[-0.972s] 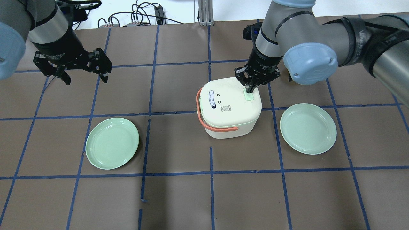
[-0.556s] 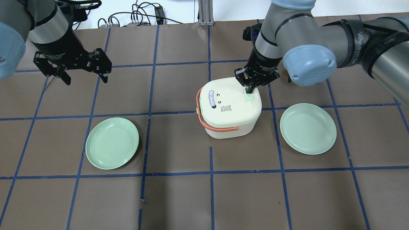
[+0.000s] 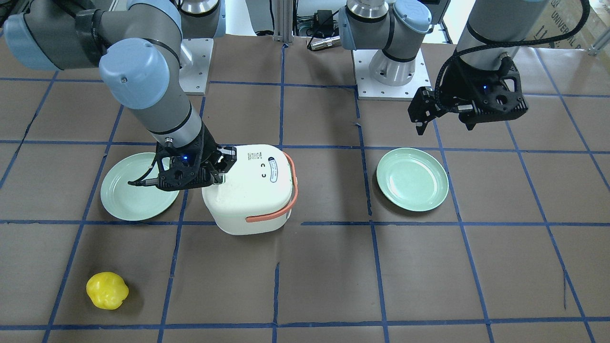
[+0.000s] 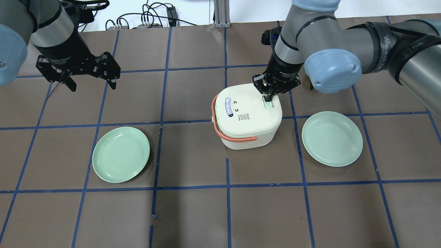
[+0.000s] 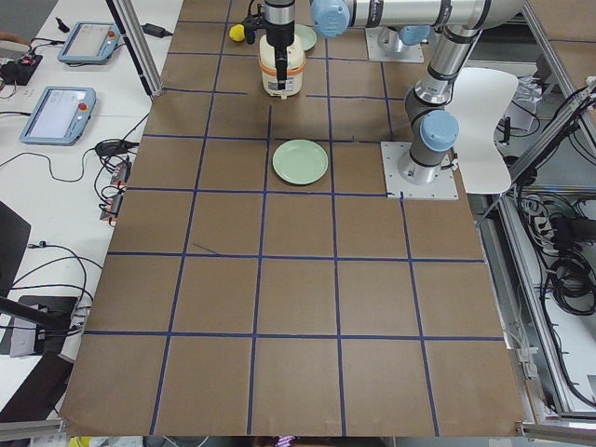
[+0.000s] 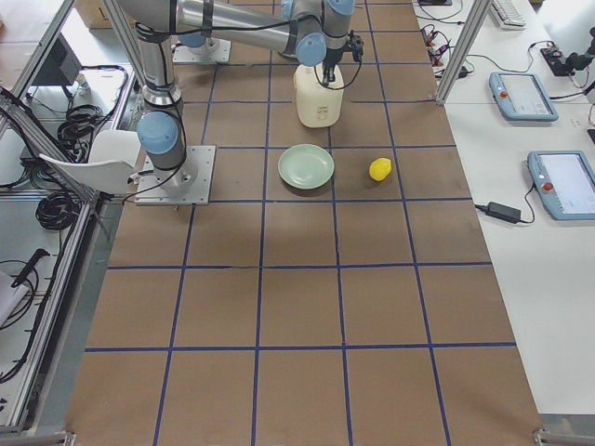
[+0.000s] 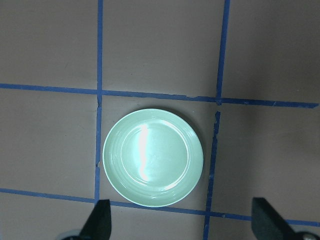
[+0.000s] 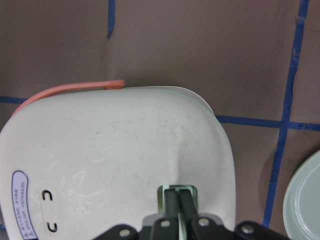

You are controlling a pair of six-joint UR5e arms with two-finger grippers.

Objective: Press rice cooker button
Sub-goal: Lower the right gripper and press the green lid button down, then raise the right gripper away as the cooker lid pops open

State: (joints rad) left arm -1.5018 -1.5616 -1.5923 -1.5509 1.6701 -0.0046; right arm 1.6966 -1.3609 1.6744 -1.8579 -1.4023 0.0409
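Note:
The white rice cooker with an orange-salmon handle stands mid-table with its lid closed. It also shows in the front view and the right wrist view. My right gripper is shut. Its joined fingertips press down into the pale green button at the lid's far right edge. My left gripper is open and empty. It hovers over the table far to the cooker's left, above a green plate.
One green plate lies left of the cooker and another lies right of it. A yellow object sits near the operators' edge, on my right side. Cables lie beyond the table's far edge.
My right gripper has sunk slightly, its shut fingertips pushing further onto the green button. The cooker, the lid and the left arm have not moved.

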